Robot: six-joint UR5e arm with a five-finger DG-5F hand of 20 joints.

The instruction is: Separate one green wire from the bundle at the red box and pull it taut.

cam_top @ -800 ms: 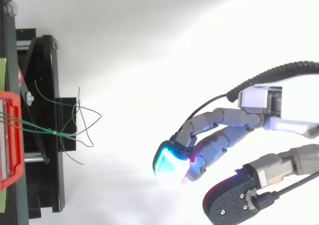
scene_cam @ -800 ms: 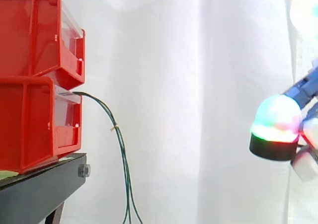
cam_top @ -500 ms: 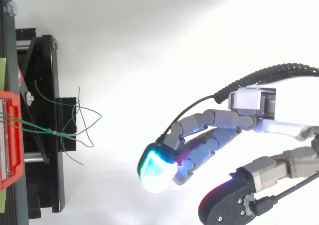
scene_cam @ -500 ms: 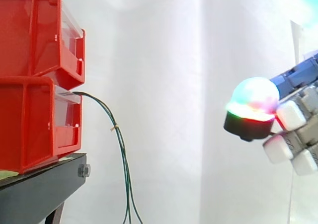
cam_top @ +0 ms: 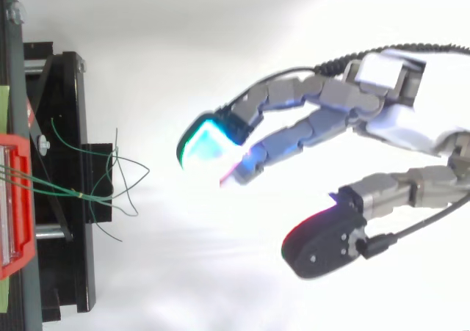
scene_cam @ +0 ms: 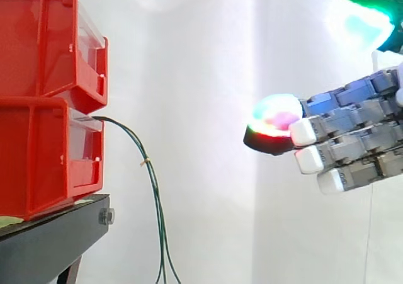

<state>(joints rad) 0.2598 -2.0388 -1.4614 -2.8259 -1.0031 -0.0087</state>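
the hand [cam_top: 396, 114] hovered well apart at three o'clock of the green wires [scene_cam: 145, 163], fingers loosely spread, holding nothing. in side view the wires drooped from the lower red box [scene_cam: 38, 158] toward five o'clock.

Side view: green wires [scene_cam: 153, 193] cut off at bottom edge.

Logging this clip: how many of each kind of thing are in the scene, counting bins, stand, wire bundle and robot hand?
Red bins: 2 (upper bin, lower bin)
Black stand: 1
Green wire bundle: 1, single wires too tangled to count
Hand: 1, open, apart from the wires
Total: 5
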